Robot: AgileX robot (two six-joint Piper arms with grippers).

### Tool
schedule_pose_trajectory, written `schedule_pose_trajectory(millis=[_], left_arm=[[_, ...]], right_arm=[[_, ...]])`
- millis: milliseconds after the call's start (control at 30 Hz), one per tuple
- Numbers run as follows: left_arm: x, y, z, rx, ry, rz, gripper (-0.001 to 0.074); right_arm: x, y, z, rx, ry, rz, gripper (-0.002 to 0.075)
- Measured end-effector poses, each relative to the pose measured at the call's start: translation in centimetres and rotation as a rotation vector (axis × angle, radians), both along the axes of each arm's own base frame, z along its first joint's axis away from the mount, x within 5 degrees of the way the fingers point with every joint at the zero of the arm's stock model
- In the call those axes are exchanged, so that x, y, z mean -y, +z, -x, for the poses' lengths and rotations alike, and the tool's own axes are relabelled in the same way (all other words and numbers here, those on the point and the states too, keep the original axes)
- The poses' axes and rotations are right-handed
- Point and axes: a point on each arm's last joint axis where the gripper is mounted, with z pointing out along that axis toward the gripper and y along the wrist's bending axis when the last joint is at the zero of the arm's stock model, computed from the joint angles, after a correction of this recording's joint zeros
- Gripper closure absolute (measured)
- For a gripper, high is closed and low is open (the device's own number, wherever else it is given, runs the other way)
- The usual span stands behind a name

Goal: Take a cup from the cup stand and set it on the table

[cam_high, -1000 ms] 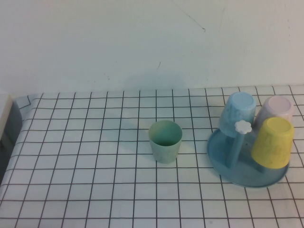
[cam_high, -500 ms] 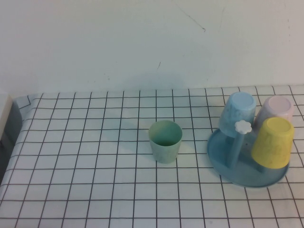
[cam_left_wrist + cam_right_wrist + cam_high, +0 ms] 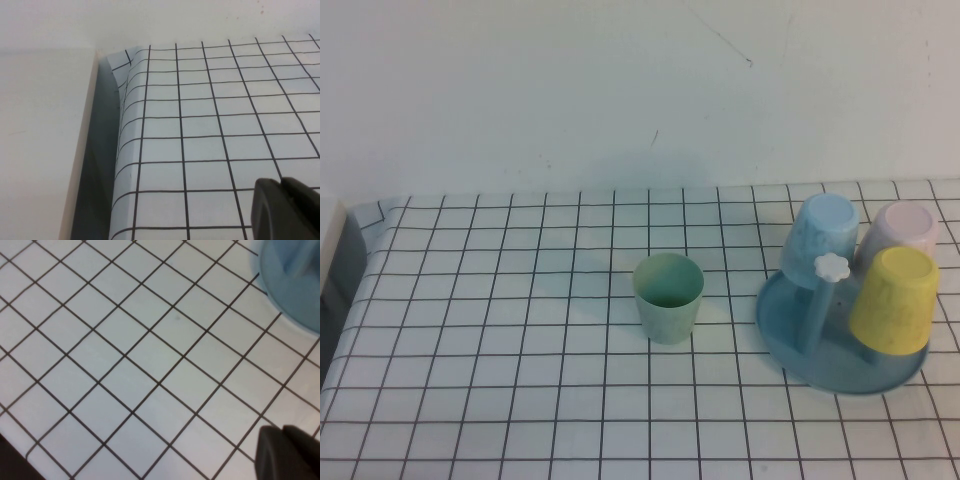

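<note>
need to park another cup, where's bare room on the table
Free: the table left of the mint-green cup, and the front strip before the cup and cup stand. Tighter: the gap between them. Crowded: the stand, holding three upturned cups. Both end effectors, left and right, are shut, off the work area.

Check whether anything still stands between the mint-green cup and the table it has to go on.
Nothing does: the cup already stands upright on the table, apart from the cup stand. The left gripper sits shut near the table's left edge, the right gripper shut over the cloth near the stand; neither holds anything.
</note>
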Motion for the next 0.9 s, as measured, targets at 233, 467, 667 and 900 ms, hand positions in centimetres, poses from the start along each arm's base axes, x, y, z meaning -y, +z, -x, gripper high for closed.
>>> schedule_pose_trajectory(millis=[233, 467, 667, 900], left_arm=[[0.0, 0.0, 0.0, 0.0, 0.0, 0.0, 0.0737], [0.0, 0.0, 0.0, 0.0, 0.001, 0.005, 0.0737], [0.0, 0.0, 0.0, 0.0, 0.001, 0.003, 0.0737], [0.0, 0.0, 0.0, 0.0, 0.001, 0.003, 0.0738]], right_arm=[[0.3, -1.0, 0.1, 0.108, -0.05, -0.034, 0.0727], [2.5, -3.6, 0.6, 0.496, -0.219, -0.012, 0.0727], [4.1, -6.0, 1.3, 0.599, -0.427, -0.019, 0.0727], [4.8, -7.9, 1.7, 0.601, -0.546, -0.005, 0.0728]])
